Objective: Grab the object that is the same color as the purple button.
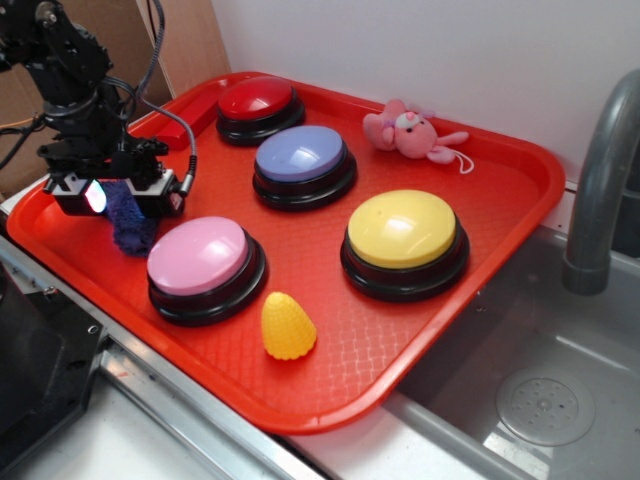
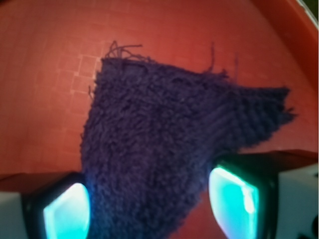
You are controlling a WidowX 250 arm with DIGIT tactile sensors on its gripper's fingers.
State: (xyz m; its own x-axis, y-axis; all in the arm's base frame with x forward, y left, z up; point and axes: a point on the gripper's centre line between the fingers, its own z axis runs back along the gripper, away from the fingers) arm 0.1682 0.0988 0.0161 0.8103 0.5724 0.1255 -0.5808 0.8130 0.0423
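The dark purple-blue knitted cloth (image 1: 133, 232) hangs from my gripper (image 1: 125, 200) over the left side of the red tray (image 1: 330, 370), beside the pink button (image 1: 198, 255). In the wrist view the fuzzy cloth (image 2: 159, 134) fills the space between my glowing fingers (image 2: 65, 211), pinched there and spreading out over the tray floor. The gripper (image 2: 149, 209) is shut on it. The purple button (image 1: 300, 153), a lavender dome on a black base, sits at the tray's back middle, apart from the gripper.
A red button (image 1: 256, 99) sits at the back, a yellow button (image 1: 403, 229) to the right, a yellow corn toy (image 1: 287, 326) in front, and a pink plush bunny (image 1: 408, 132) at the back right. A sink and faucet (image 1: 600, 180) lie to the right.
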